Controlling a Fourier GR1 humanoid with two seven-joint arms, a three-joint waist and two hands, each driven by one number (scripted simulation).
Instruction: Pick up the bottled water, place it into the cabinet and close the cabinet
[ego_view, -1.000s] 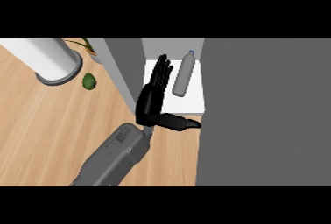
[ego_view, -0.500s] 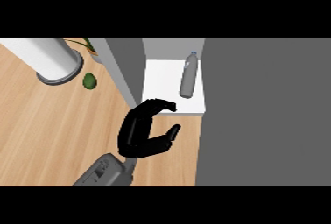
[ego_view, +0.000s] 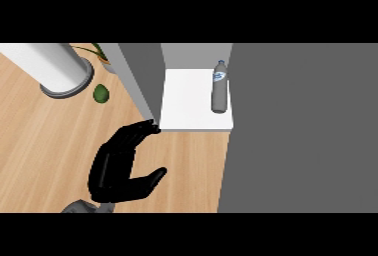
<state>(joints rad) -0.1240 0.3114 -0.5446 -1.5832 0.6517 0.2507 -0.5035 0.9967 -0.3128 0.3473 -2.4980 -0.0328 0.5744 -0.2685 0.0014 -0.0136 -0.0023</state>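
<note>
Bottled water (ego_view: 219, 92) is inside the cabinet (ego_view: 196, 54), on its white floor (ego_view: 184, 107), close to the right edge of this floor and just beside the large grey panel (ego_view: 303, 130) that fills the right part of the view. The cap points to the back of the cabinet and the blue label is near the cap. From this steep angle I cannot tell if the bottle stands upright or lies down.

I see only one of my hands, the left hand (ego_view: 118, 170), low in the view over the wooden counter (ego_view: 52, 145). It is spread open and has hold of nothing. The fingers are stretched forward and only a little bent at the ends. The fingertips (ego_view: 148, 127) reach the front corner where the grey side wall (ego_view: 140, 75) of the cabinet meets the white floor, and they seem to touch it. The thumb (ego_view: 153, 176) sticks out to the right, away from the fingers. The hand is well apart from the bottle. A small piece of my grey forearm (ego_view: 81, 207) shows at the lower edge.

On the counter to the left of the cabinet there is a white cylinder (ego_view: 44, 60) on a grey round base. Near it lies a small green fruit (ego_view: 100, 93), and some green leaves (ego_view: 94, 50) show behind.
</note>
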